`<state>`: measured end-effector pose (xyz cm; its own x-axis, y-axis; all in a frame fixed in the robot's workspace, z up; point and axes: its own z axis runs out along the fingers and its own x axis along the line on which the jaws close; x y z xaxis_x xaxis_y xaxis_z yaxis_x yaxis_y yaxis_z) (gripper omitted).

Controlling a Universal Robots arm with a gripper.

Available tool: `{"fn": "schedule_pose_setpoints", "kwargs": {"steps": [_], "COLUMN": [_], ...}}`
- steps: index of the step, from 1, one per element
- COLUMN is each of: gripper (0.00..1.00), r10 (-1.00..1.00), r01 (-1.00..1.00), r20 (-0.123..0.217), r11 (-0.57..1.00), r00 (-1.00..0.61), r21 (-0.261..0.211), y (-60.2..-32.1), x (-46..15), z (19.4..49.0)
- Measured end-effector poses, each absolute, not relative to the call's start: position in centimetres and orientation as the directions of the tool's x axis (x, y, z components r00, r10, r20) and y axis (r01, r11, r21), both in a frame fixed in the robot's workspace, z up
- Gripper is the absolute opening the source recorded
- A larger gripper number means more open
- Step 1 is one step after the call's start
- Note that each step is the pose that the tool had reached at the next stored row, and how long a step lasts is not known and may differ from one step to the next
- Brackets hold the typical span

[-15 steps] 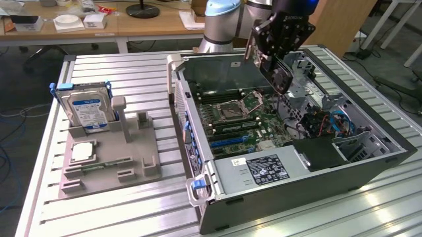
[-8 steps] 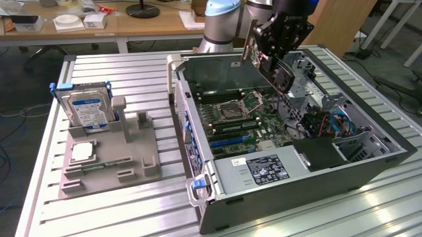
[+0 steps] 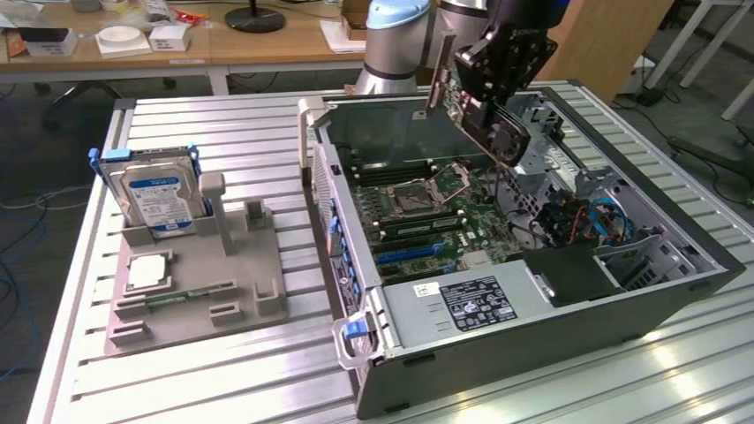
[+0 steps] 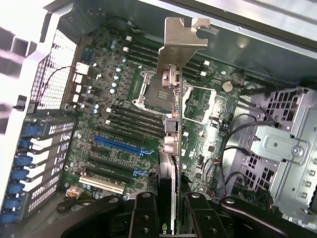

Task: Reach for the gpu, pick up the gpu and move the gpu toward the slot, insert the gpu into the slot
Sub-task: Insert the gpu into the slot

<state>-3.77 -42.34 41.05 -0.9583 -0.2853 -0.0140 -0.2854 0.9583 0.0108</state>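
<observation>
The card [image 4: 167,173] is held between the fingers of the gripper [image 4: 168,210], with its bracket end farthest from the gripper. Below the gripper, the motherboard [image 3: 465,216] lies inside the open computer case [image 3: 531,353], and the processor socket [image 3: 415,194] is beneath the card. The slot [image 4: 119,145] lies on the board to one side of the gripper, apart from the card. Well away from the gripper, at the exterior view's left, a hard drive [image 3: 159,199] stands in a holder [image 3: 247,283] on the table [image 3: 236,124].

held end of the gpu [image 4: 169,129] hidden inside the tool [image 4: 168,201], tool cut by frame edge, power-supply label [image 3: 471,300] text unreadable
</observation>
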Motion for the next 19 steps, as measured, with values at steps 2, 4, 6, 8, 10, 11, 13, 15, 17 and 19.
{"fn": "schedule_pose_setpoints", "kwargs": {"steps": [2,4,6,8,10,11,13,15,17,19], "gripper": [0.27,0.27,0.27,0.27,0.27,0.27,0.27,0.27,0.27,0.27], "r10": [-0.315,-0.346,-0.37,-0.392,-0.411,-0.42,-0.437,-0.456,-0.476,-0.497], "r01": [-0.315,-0.346,-0.37,-0.392,-0.412,-0.42,-0.437,-0.457,-0.477,-0.497], "r20": [-0.014,-0.014,-0.014,-0.014,-0.014,-0.014,-0.014,-0.014,-0.014,-0.014], "r11": [0.949,0.938,0.929,0.92,0.911,0.908,0.899,0.89,0.879,0.868], "r00": [-0.949,-0.938,-0.929,-0.92,-0.911,-0.908,-0.899,-0.89,-0.879,-0.868], "r21": [0.011,0.011,0.011,0.011,0.011,0.011,0.011,0.011,0.011,0.011], "y": [-42.34,-42.34,-42.34,-42.35,-42.35,-42.36,-42.37,-42.37,-42.37,-42.38], "x": [-3.77,-3.78,-3.78,-3.78,-3.78,-3.79,-3.78,-3.79,-3.79,-3.79], "z": [41.05,41.05,41.05,41.05,41.05,41.05,41.05,41.05,41.05,41.04]}}
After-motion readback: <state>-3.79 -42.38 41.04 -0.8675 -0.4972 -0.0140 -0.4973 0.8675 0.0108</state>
